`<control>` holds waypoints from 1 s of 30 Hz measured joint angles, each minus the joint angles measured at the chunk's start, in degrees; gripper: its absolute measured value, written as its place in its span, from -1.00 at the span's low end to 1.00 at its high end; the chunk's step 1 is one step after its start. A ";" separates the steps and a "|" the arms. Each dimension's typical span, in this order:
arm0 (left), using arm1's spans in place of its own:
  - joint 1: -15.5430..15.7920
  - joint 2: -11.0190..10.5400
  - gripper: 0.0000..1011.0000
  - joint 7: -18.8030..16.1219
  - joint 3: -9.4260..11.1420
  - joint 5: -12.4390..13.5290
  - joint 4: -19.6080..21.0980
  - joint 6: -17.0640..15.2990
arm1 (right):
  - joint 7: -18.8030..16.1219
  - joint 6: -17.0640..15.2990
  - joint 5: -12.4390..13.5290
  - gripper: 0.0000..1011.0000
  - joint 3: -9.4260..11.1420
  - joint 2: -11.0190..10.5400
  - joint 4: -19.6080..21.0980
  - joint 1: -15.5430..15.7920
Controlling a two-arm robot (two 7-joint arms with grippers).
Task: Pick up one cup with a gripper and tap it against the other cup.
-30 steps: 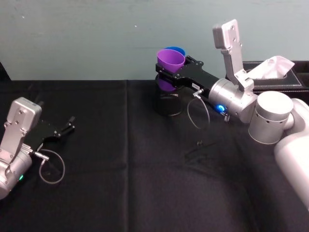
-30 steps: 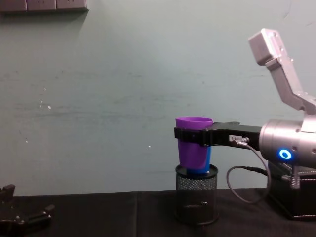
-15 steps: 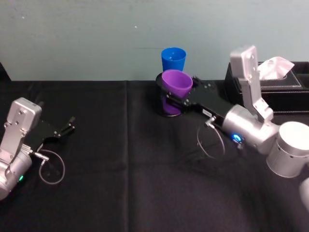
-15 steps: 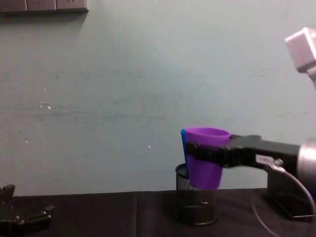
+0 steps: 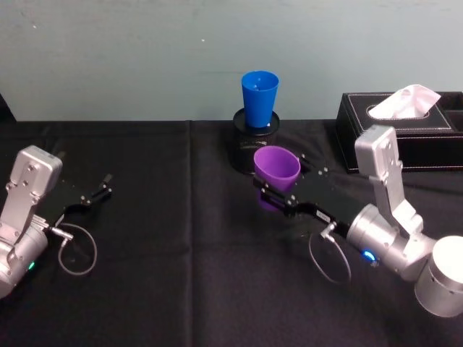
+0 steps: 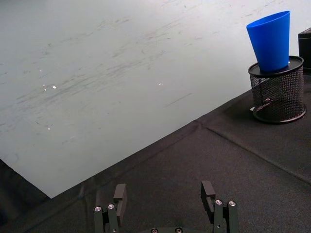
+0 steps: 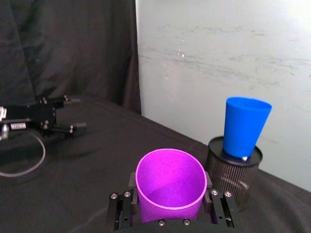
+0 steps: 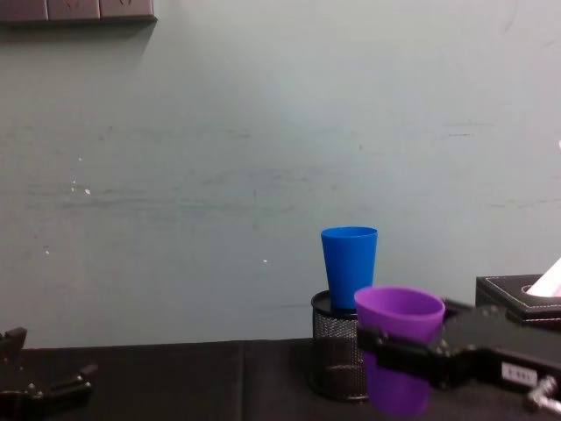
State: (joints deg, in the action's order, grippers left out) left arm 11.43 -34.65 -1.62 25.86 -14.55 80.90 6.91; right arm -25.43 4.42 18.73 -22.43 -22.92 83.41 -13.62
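A black mesh wire pen holder, cylindrical (image 5: 249, 148), is set upright near the back edge of a table covered with black cloth (image 5: 181, 289). The cloth is creased along a fold line running from the back edge toward the front. To the right of the pen holder, well apart from it, a black rectangular tissue box with light stitching (image 5: 405, 141) is placed, and a white tissue (image 5: 414, 98) is seen sticking up from its top opening. The scene is backed by a pale blue-green wall (image 8: 219, 158), marked with faint scuffs.
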 joint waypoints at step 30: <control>0.00 0.00 0.98 0.00 0.00 0.00 0.00 0.00 | 0.23 7.09 -4.75 0.44 1.32 3.95 -9.85 1.81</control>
State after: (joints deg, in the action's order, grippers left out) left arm 11.43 -34.64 -1.62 25.86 -14.55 80.90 6.91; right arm -25.20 11.50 13.98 -21.11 -18.97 73.57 -11.81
